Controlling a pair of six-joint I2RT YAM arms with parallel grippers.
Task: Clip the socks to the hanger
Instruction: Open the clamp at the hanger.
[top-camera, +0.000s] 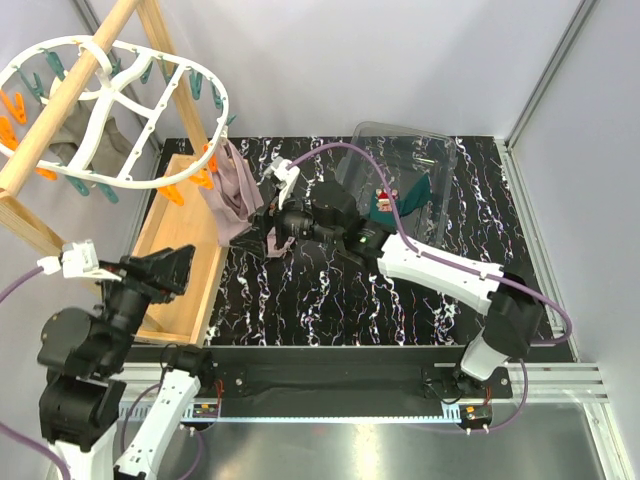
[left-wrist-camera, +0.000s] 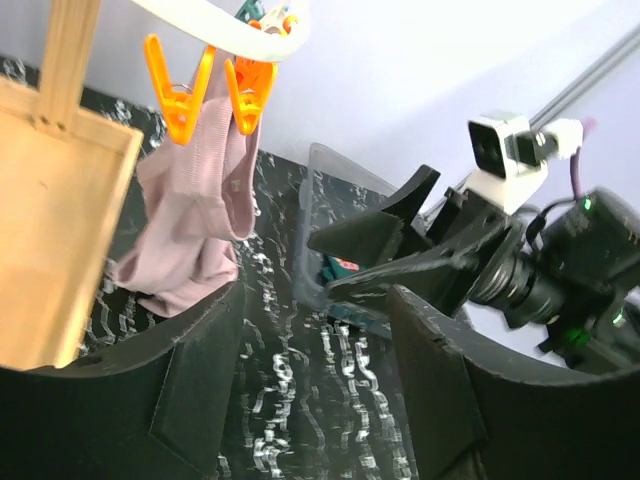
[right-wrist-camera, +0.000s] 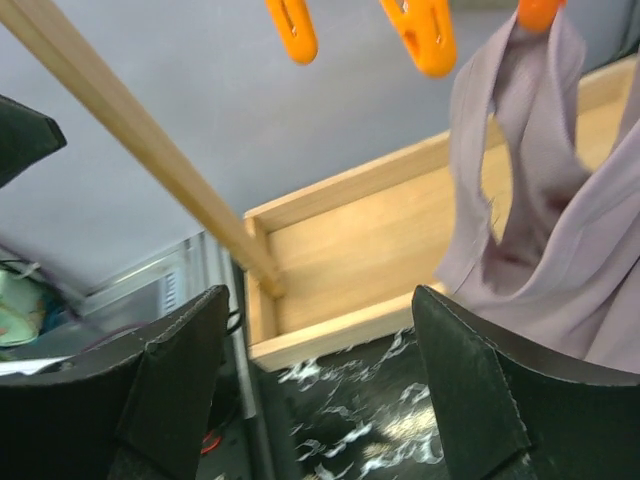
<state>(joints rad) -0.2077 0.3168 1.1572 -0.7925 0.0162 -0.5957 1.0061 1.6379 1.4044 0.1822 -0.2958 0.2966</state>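
The two teal socks (top-camera: 410, 192) lie in a clear plastic bin (top-camera: 440, 150) at the back right; one shows a small red-and-white figure. A bit of sock shows in the left wrist view (left-wrist-camera: 340, 268). The white oval hanger (top-camera: 110, 100) hangs at the top left with teal and orange pegs (left-wrist-camera: 178, 95). My right gripper (top-camera: 258, 228) is open and empty, low beside the hanging mauve cloth (top-camera: 232, 190); its wrist view (right-wrist-camera: 320, 300) shows that cloth (right-wrist-camera: 560, 230) and the orange pegs (right-wrist-camera: 425, 35). My left gripper (top-camera: 172, 268) is open and empty over the wooden tray; its wrist view (left-wrist-camera: 315, 300) faces the right gripper (left-wrist-camera: 370, 250).
A wooden tray (top-camera: 170, 240) lies at the left under the hanger, and a wooden pole frame (top-camera: 60, 120) carries the hanger. A grey cloth (top-camera: 85, 140) hangs from the far pegs. The black marbled table (top-camera: 330, 300) has white walls behind and at the right.
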